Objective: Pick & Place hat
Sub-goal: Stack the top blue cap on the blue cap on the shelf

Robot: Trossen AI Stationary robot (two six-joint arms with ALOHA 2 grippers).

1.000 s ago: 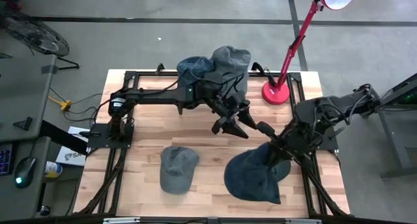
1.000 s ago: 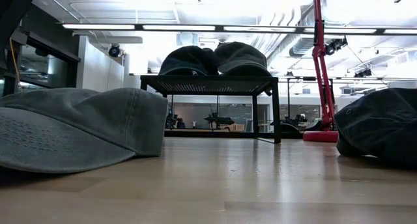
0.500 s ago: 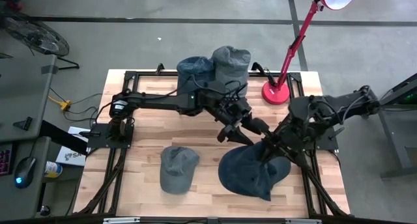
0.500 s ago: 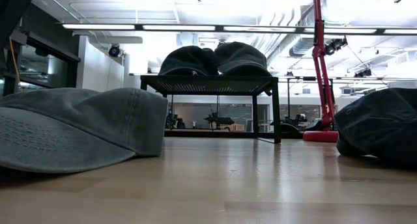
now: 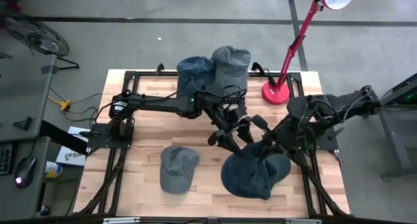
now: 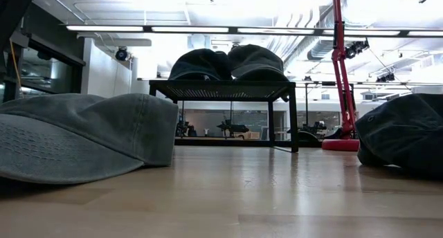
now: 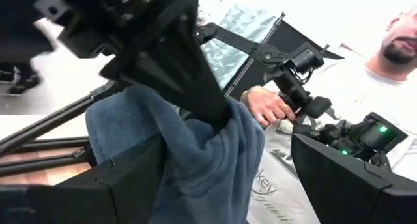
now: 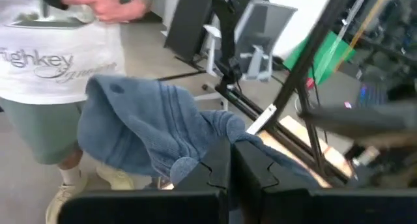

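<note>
Soft, matt blue cloth hat. The grey hat looks washed and faded. The wood table shows a smooth sheen.

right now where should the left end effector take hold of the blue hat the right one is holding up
On the loose crown fabric of the blue hat, opposite the right end effector. The left end effector is open beside it and could likely close from that side.

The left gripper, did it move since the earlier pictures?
Yes. In the high view the left gripper has gone away from the rack, toward the dark blue hat.
</note>
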